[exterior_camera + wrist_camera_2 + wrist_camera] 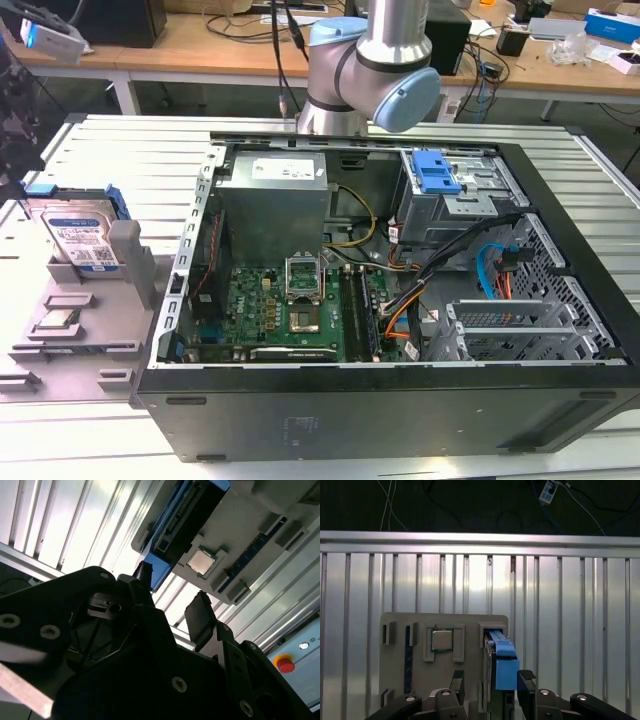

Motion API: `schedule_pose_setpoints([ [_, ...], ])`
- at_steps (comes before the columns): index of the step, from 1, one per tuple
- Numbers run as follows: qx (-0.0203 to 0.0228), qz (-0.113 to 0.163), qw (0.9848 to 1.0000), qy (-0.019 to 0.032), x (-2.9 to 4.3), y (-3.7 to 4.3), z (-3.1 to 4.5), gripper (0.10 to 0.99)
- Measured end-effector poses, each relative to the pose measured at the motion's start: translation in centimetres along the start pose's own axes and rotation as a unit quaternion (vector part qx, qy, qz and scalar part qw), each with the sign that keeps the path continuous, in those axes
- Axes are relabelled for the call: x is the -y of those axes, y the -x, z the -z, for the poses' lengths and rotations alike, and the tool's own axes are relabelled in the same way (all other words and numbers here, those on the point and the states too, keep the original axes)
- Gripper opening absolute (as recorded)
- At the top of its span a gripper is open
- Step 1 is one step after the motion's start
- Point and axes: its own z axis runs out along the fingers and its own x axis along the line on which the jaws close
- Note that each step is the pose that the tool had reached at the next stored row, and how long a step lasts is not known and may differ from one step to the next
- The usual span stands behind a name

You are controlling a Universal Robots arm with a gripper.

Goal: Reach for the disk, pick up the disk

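Gripper (491,681) jaws were apart, framing the disk (503,666) standing on edge in its gray holder (470,622); I saw the processor chip (441,640) seated just beside it.

The disk (78,232) is showing a silver body with a white-and-blue barcode label, and its bracket (505,666) is glowing bright blue. The holder (95,300) is looking plain grey, and the processor chip (441,640) is shining pale silver. The table (130,150) is running in silver ribs (stripes of light and shadow). The gripper (492,676) is appearing matt black. In the black computer case (400,420), the motherboard (270,305) is showing green, one latch (436,172) blue, some cables (393,318) orange.
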Motion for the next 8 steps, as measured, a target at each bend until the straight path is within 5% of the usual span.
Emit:
schedule_pose_setpoints([
  [8,-0.0002,0.005,1.0,0.0,0.68,0.7,-1.89,0.545],
])
